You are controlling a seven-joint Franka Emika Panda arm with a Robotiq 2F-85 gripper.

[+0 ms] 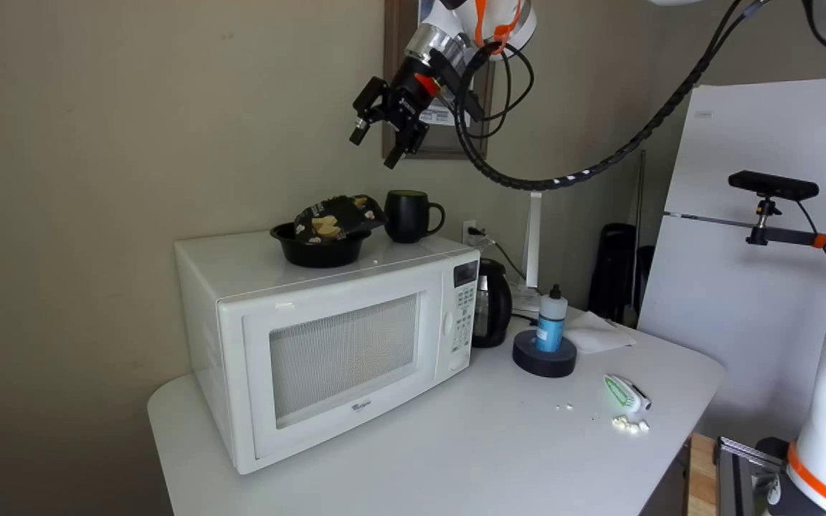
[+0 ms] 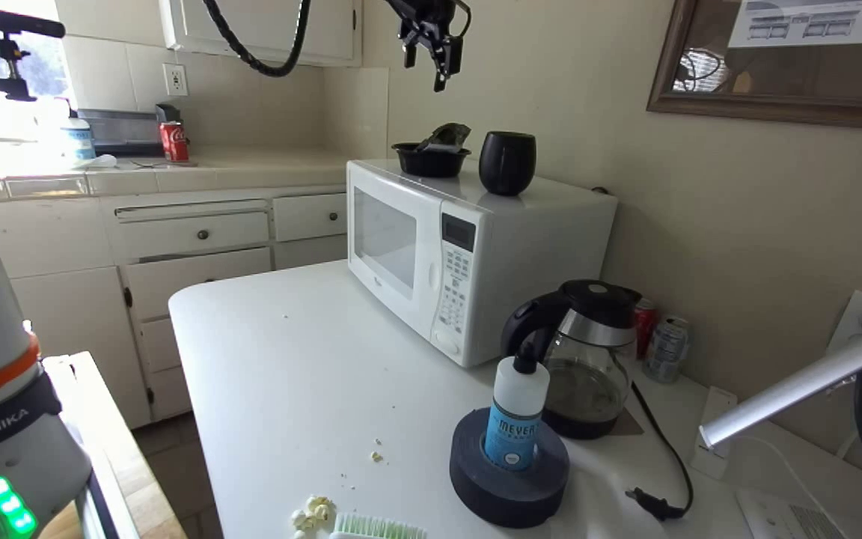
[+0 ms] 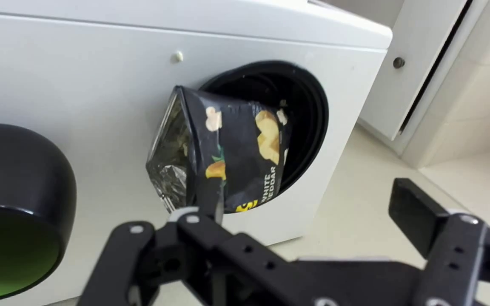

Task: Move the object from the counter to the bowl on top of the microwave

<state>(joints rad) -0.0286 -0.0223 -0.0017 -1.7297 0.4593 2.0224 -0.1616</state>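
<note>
Black film, printed with pale popcorn shapes, is seen on the snack bag (image 3: 238, 144), which is held partly inside the bowl (image 3: 313, 123) on top of the microwave (image 1: 345, 358), its length seemingly laid across the rim, the open mouth pointed toward the mug (image 3: 19, 174) without touching it. From the gripper (image 1: 375, 147), whose fingers are spread with nothing pinched between them, the bag is set below and well apart, as shown in both exterior views; since it appears to be delivered, only a withdrawal upward is judged to be needed.
</note>
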